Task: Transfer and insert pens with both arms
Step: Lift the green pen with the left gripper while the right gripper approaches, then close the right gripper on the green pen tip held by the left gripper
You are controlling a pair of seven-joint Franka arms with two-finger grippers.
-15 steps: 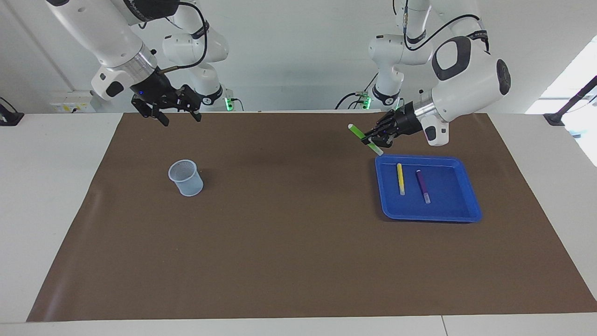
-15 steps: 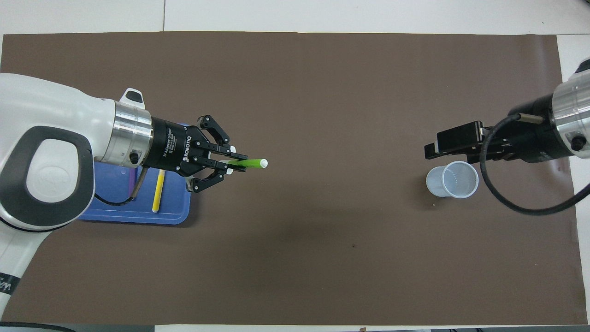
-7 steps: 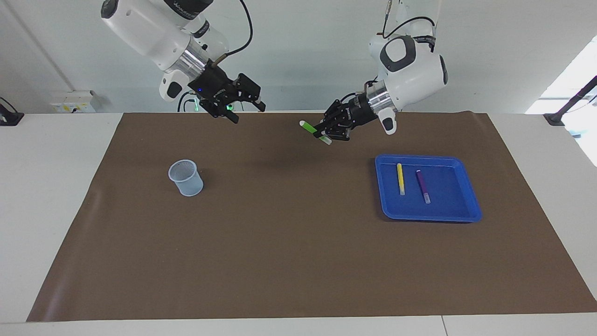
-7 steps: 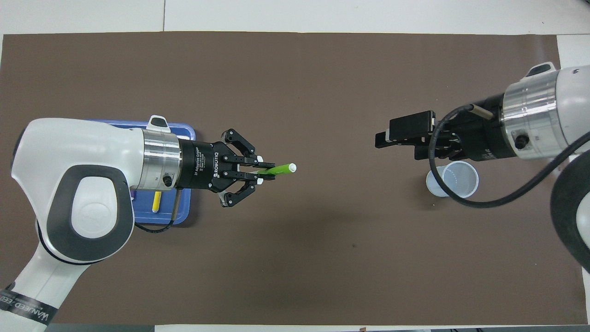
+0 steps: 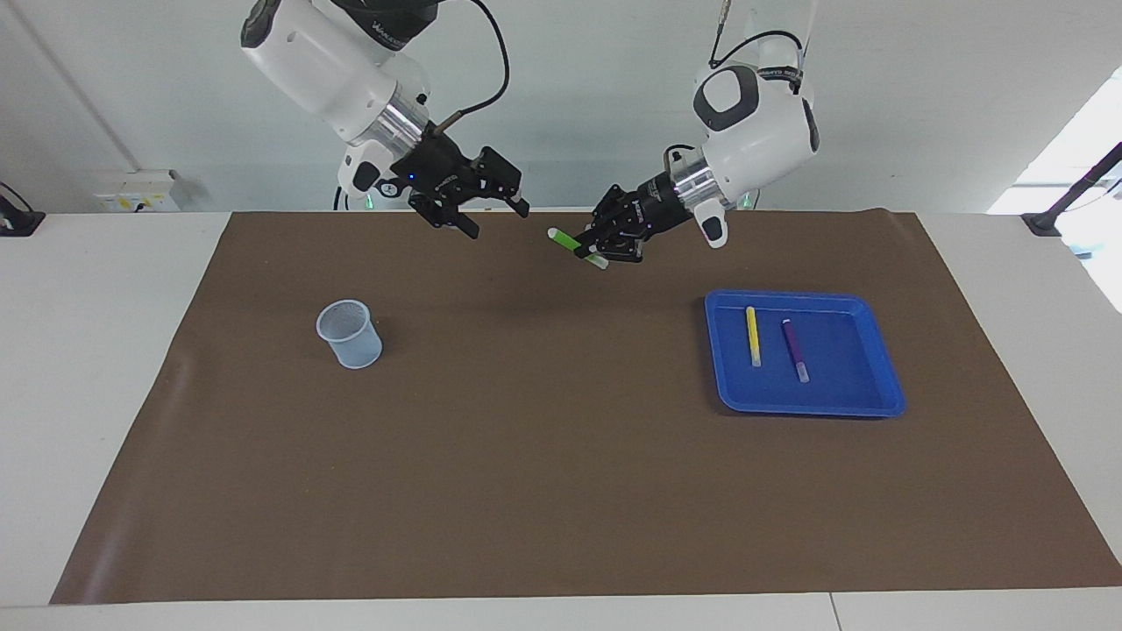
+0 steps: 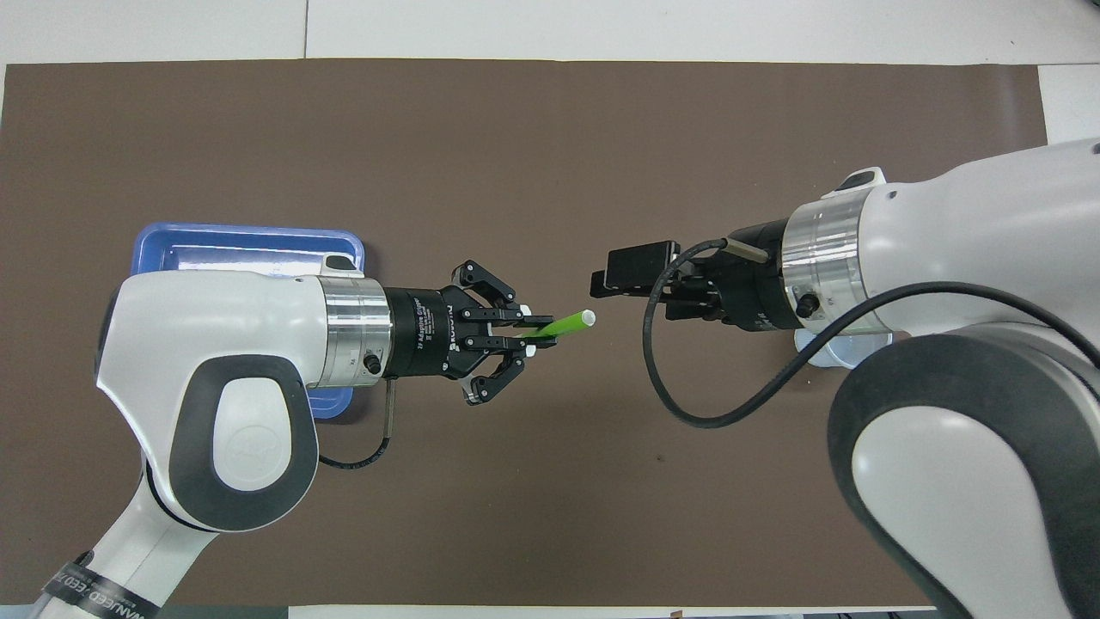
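Note:
My left gripper (image 5: 592,250) is shut on the green pen (image 5: 565,239) and holds it in the air over the middle of the mat, pale tip pointing at my right gripper (image 5: 500,221). The right gripper is open and empty in the air, a short gap from that tip. In the overhead view the green pen (image 6: 569,321) sticks out of the left gripper (image 6: 534,329) toward the right gripper (image 6: 601,284). The yellow pen (image 5: 752,336) and the purple pen (image 5: 796,350) lie side by side in the blue tray (image 5: 885,372).
A clear plastic cup (image 5: 350,333) stands upright on the brown mat (image 5: 561,456) toward the right arm's end. In the overhead view the right arm hides most of the cup (image 6: 838,354) and the left arm covers part of the tray (image 6: 249,241).
The left gripper carried the green pen from beside the tray to over the mat's middle. The right gripper swung from over the cup's end toward the middle; the two now face each other closely.

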